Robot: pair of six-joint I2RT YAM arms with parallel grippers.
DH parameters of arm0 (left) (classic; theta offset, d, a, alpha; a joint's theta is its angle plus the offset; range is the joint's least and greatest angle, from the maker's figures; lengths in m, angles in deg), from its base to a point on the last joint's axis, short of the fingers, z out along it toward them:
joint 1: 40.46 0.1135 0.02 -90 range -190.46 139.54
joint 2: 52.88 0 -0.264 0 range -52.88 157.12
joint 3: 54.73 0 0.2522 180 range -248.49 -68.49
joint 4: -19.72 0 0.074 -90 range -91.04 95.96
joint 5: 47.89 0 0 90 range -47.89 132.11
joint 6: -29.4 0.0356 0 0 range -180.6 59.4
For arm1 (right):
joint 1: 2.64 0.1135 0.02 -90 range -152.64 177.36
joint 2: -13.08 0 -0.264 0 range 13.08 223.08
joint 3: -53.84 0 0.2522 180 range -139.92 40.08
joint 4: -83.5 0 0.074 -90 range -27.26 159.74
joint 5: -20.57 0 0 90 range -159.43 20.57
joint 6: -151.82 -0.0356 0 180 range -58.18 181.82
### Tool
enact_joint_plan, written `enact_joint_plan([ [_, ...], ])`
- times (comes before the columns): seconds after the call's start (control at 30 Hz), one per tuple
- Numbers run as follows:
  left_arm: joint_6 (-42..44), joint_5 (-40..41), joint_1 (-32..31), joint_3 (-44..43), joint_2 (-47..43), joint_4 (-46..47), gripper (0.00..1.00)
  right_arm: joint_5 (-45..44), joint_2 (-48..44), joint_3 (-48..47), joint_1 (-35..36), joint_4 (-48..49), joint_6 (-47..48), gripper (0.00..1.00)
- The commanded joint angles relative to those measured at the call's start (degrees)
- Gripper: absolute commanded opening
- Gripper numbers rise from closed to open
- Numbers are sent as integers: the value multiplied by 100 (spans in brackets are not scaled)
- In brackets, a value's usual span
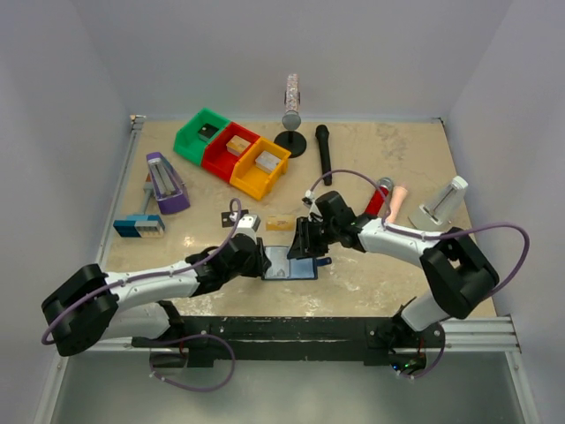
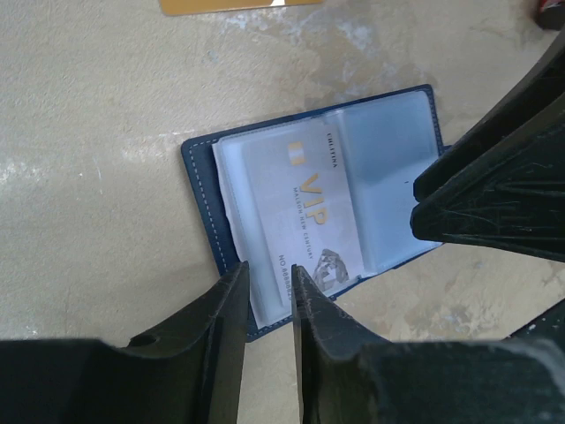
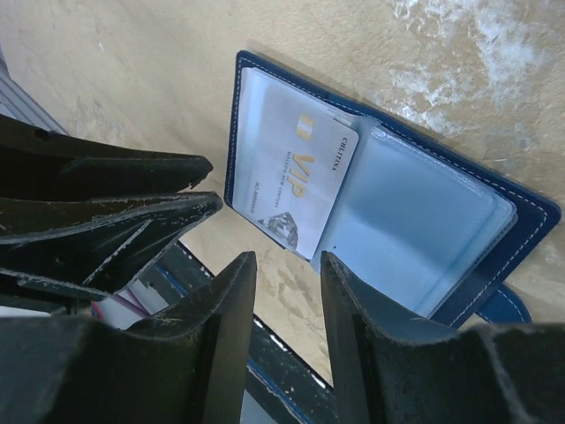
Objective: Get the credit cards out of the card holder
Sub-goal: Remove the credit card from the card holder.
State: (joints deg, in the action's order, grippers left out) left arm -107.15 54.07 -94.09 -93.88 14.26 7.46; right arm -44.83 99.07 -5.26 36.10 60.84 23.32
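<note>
Your left gripper has its jaws a narrow gap apart, pinching nothing you can make out. The tips sit at the near edge of the open wallet, which spreads toward 12 o'clock from them. Your right gripper is also spread and empty, with the wallet at 12 to 1 o'clock from its tips.

A silvery card marked VIP sits in the wallet's clear pocket. The other pocket looks empty. In the left wrist view, the right gripper's fingers crowd in from 3 o'clock over that pocket.

From above, a tan-gold card lies loose on the table, just beyond the wallet at 12 o'clock. Green, red and orange bins stand at 11 o'clock and a purple block at 10. A microphone stand is at 12. The tabletop is beige and marbled, closed in by pale grey walls.
</note>
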Motion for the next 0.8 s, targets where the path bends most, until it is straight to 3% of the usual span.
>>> enact_joint_plan([
  [0.0,5,236,36,-89,291,228,27,273,198,-291,54,513,-202,39],
  [0.77,-83,438,36,51,625,237,12,274,1007,-379,160,469,-123,36],
])
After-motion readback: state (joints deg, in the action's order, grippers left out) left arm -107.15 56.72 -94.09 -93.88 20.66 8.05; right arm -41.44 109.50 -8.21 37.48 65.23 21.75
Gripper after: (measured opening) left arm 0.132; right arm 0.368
